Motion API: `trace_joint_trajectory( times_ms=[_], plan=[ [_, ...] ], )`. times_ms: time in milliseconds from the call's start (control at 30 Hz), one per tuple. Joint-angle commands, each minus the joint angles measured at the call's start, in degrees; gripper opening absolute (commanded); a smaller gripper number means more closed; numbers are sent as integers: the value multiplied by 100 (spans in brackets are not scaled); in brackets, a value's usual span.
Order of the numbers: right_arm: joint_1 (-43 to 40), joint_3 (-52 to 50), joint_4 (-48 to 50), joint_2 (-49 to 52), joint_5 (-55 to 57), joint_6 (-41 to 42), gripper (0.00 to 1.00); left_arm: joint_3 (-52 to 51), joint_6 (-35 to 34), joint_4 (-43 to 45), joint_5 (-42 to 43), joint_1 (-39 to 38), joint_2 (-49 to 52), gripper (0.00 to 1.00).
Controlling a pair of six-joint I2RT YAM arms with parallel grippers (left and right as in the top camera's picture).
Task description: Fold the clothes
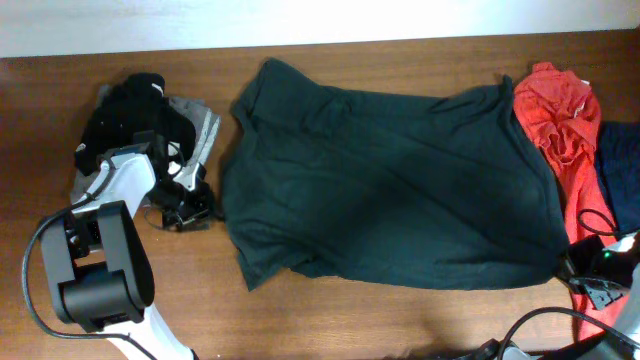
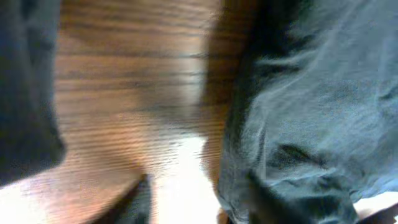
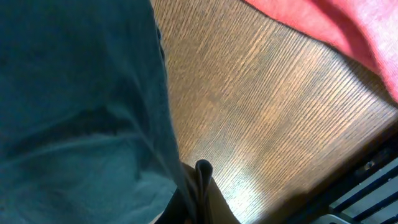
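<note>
The dark greenish-black T-shirt (image 1: 390, 180) lies spread flat across the middle of the wooden table, with no lettering showing. My left gripper (image 1: 190, 212) is at the shirt's left edge. In the blurred left wrist view it (image 2: 198, 202) is open, one finger over bare wood and the other over the shirt's edge (image 2: 311, 112). My right gripper (image 1: 566, 266) is at the shirt's lower right corner. In the right wrist view it (image 3: 200, 186) is shut on the shirt's hem (image 3: 74, 112).
A black garment (image 1: 130, 110) and a grey one (image 1: 205, 125) lie heaped at the back left. A red garment (image 1: 560, 120) and a blue one (image 1: 622, 170) lie at the right edge. The red one also shows in the right wrist view (image 3: 336, 25).
</note>
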Motion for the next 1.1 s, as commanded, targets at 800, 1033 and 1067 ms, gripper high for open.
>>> trace_joint_trajectory(
  times_ms=[800, 1033, 1067],
  plan=[
    [31, 249, 68, -87, -11, -39, 4, 42, -223, -590, -555, 125, -704, 1],
    [31, 251, 2, -87, -11, -50, 9, 15, -208, -754, -557, 72, -723, 64],
    [31, 251, -9, -87, -11, -63, 9, -28, -208, -800, -557, 72, -723, 66]
  ],
)
